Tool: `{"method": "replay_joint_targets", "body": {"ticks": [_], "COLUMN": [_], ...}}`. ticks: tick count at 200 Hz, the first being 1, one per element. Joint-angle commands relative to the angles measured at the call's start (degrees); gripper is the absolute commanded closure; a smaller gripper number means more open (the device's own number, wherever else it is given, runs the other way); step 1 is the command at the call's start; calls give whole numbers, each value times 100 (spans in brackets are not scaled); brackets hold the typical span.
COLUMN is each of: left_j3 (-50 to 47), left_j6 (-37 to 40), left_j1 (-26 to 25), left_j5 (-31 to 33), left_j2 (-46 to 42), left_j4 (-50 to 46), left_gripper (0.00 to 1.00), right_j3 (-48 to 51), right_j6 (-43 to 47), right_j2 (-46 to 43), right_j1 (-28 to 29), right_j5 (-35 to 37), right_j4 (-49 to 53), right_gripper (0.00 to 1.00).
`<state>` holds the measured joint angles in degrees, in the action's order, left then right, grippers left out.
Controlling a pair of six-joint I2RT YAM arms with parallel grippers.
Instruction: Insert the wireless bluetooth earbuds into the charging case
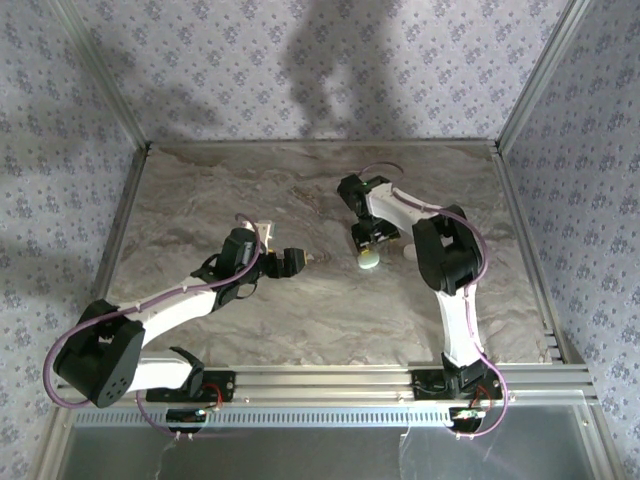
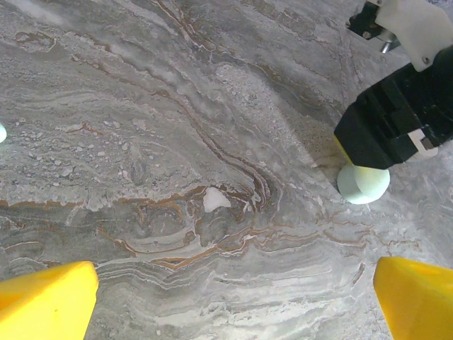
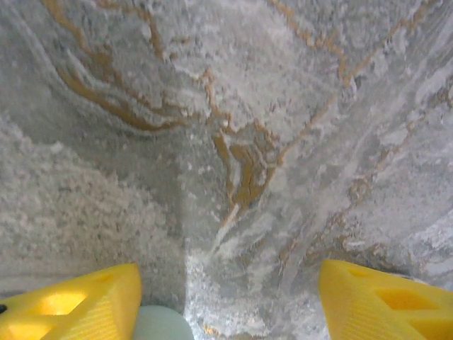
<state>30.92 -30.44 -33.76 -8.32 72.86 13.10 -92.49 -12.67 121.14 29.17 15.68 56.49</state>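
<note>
From above, the left pincer (image 1: pixel 300 259) and right pincer (image 1: pixel 366 243) hang low over the marbled bench (image 1: pixel 200 200). The white charging case (image 1: pixel 368 262) lies at the right pincer's tip.

Left wrist: the left pincer (image 2: pixel 233 283) gapes wide, and the charging case (image 2: pixel 362 184) sits under the other arm's black head.

Right wrist: the right pincer (image 3: pixel 228 283) is spread, with the charging case (image 3: pixel 161 324) just beside one yellow finger (image 3: pixel 71 304), not clamped.

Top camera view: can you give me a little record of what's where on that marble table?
surface: marble-patterned table
charging case: white, lying on the table under the right gripper
right gripper: jaws apart, case beside one finger
left gripper: wide open, empty, aimed toward the case
small white patch: on table ahead of left gripper, part of the marble pattern
</note>
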Motion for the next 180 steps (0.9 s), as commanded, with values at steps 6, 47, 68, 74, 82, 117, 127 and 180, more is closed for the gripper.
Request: {"method": "replay_joint_targets", "body": {"ticks": [6, 47, 68, 74, 82, 117, 127, 180], "left_j3": [-15, -15, -16, -16, -16, -11, -15, -24], "left_j6": [38, 29, 20, 20, 20, 29, 29, 11], "left_j1": [30, 30, 31, 26, 26, 26, 26, 11], "left_j5": [-83, -108, -118, -119, -121, -119, -118, -135], "left_j2": [47, 62, 73, 66, 62, 59, 57, 70], "left_j4": [113, 125, 135, 144, 139, 127, 130, 157], "left_gripper": [0, 0, 0, 0, 0, 0, 0, 0], "right_j3": [351, 845, 963, 999, 1039, 1257, 1354, 1984], "right_j6": [-179, -302, -350, -359, -359, -331, -333, -550], "right_j2": [-457, -841, -884, -890, -883, -870, -931, -1550], "right_j1": [36, 38, -81, -117, -167, -227, -214, -134], "right_j5": [90, 166, 270, 300, 321, 280, 239, 116], "right_j4": [74, 94, 128, 109, 98, 42, 5, -145], "right_gripper": [34, 35, 35, 34, 34, 34, 34, 34]}}
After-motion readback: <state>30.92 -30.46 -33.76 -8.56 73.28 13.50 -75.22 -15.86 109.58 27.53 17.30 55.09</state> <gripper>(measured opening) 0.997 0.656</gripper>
